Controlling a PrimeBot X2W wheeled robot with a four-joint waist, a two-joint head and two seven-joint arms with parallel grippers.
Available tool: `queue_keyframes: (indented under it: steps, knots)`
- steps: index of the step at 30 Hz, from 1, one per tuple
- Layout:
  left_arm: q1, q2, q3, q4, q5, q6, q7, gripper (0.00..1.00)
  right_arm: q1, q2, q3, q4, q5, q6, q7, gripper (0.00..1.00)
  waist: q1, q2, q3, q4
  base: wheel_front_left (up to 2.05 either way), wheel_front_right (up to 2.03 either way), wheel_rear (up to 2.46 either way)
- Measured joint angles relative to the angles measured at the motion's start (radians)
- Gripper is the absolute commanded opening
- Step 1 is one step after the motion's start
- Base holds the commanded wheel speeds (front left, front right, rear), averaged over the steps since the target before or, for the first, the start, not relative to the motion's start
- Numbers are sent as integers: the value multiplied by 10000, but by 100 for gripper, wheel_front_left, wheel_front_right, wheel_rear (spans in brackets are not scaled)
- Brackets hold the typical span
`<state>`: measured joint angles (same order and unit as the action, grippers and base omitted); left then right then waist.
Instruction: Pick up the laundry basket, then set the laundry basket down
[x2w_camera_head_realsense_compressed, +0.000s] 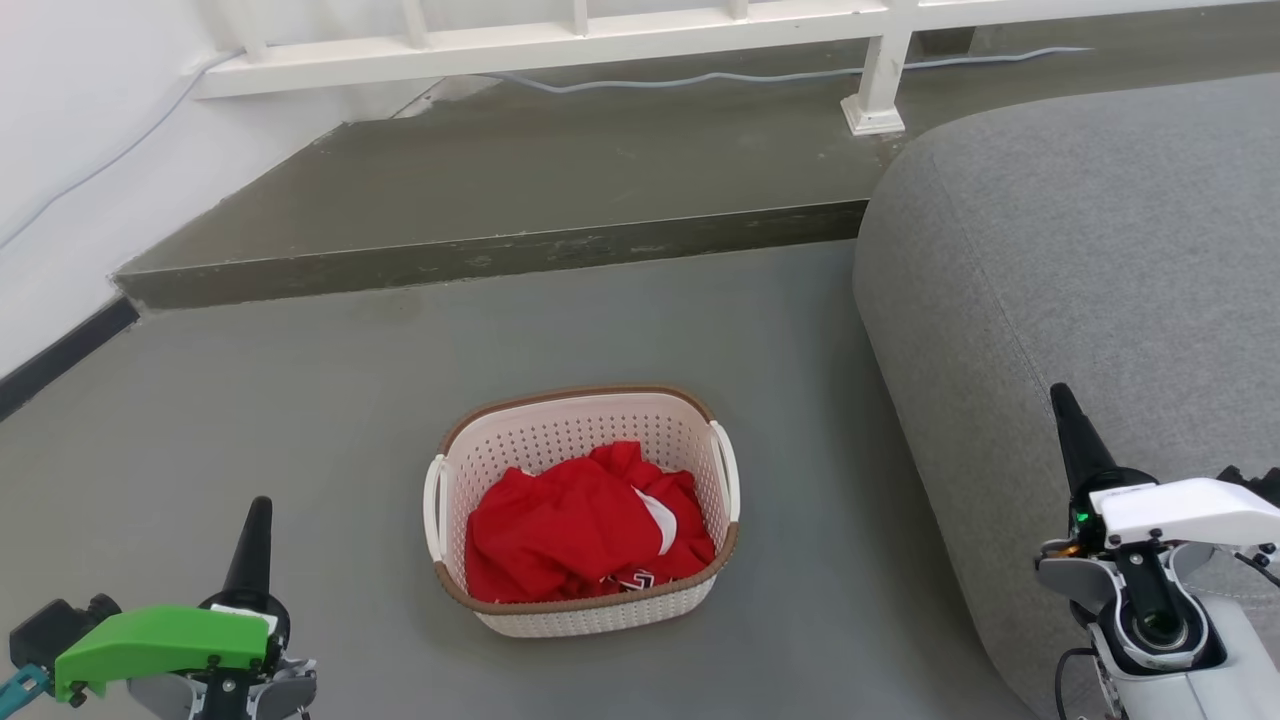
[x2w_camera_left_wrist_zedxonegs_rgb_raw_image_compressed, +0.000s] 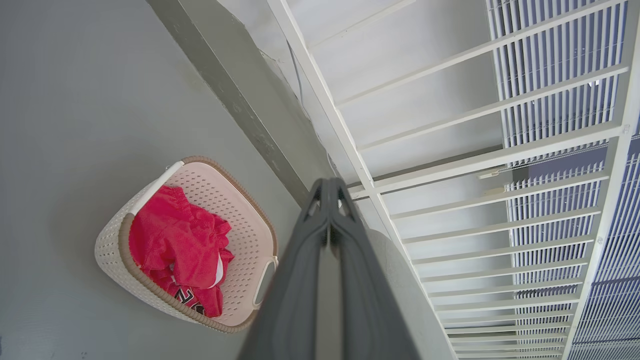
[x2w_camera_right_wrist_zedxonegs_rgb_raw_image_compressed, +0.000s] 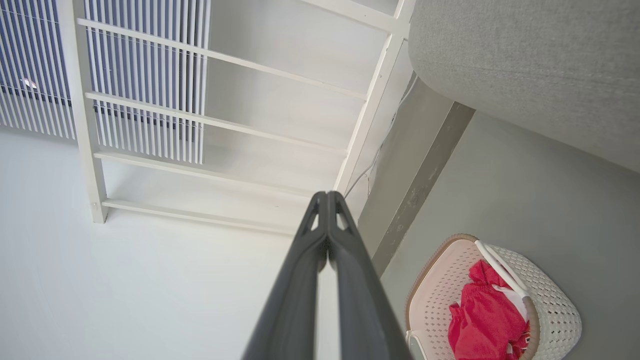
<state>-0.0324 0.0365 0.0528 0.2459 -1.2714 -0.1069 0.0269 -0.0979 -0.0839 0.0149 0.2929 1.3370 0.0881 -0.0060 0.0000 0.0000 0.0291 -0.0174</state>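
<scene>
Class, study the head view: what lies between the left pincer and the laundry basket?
In the head view, the stretch between the left pincer and the laundry basket is bare grey floor.

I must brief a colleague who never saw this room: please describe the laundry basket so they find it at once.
Find the grey upholstered seat on the right; on the floor to its left, before the raised step, stands the laundry basket. It alone is cream, perforated, brown-rimmed, holding red clothing.
</scene>
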Motion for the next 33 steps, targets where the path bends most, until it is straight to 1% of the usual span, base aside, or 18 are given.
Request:
queue_keyframes:
  steps: [3,25,33]
  knots:
    - [-12,0,38,35,-403,-29,125,0,21,21,-121,-8,336,84,88,0,0,0,-33,21,0,0,0]
    - [-244,-2,309,314,-3196,-153,865,0,77,146,-1024,-54,2953,280,752,0,0,0,-265,175,0,0,0]
    - [-304,-2,320,314,-3285,-155,865,0,80,167,-1045,-56,3018,291,775,0,0,0,-265,175,0,0,0]
